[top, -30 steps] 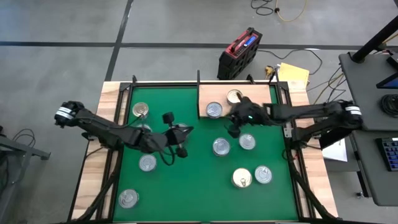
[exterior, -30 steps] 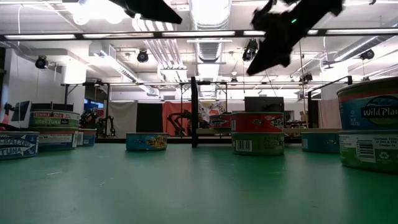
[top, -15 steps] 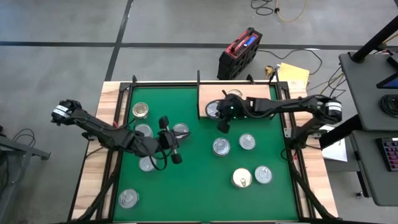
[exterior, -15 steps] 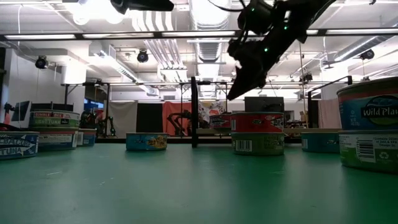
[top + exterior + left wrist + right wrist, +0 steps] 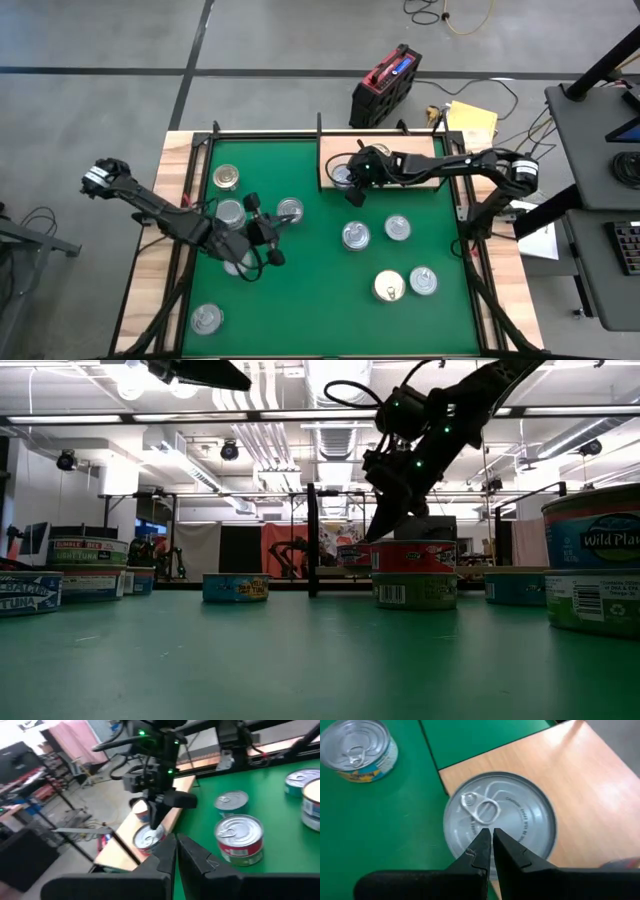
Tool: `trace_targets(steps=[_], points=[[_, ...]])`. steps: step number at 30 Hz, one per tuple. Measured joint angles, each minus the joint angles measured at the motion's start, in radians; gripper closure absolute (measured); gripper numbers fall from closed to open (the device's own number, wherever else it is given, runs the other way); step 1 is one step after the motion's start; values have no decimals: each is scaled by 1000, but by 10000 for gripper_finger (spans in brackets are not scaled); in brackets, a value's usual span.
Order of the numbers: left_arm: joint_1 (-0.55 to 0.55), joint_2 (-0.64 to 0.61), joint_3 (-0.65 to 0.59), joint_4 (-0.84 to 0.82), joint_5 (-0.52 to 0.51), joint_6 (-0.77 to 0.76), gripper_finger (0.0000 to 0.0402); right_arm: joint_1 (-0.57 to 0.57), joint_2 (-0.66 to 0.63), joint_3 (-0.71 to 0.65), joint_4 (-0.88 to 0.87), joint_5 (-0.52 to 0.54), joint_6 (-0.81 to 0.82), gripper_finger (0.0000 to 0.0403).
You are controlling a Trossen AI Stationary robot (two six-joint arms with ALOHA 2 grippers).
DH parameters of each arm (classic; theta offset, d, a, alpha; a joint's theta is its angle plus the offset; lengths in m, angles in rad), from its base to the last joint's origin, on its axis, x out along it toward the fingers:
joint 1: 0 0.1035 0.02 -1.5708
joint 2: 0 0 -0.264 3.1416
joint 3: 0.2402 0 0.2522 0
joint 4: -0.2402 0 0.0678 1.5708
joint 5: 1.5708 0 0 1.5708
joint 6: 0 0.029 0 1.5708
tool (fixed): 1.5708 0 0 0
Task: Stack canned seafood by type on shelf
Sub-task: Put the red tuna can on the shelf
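Right pincer was pinched shut, empty, over the silver tin at the shelf edge; I'd have opened before descending.

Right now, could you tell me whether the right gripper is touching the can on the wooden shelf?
Cannot tell. In the right wrist view the right gripper, jaws shut, overlaps the silver can's lid on the shelf; no view shows contact or a gap plainly.

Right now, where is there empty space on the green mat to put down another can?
The near middle of the green mat is bare, between the corner can and the gold-lid can. The strip behind the right claw, beside the wooden shelf, is free too. It is crowded around the left claw.
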Motion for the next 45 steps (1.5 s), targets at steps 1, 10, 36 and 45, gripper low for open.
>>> trace_targets(steps=[1,10,36,45], points=[[-9,-5,-3,3,-4,-4,401,-3,0,0,0,0,-4,391],[-49,-24,-13,2,-27,-40,401,-9,26,0,8,0,-29,391],[-49,-22,-14,-15,-28,-45,402,-79,46,7,28,44,-37,391],[-49,-21,-17,-15,-28,-45,402,-134,47,23,12,-8,-46,391]])
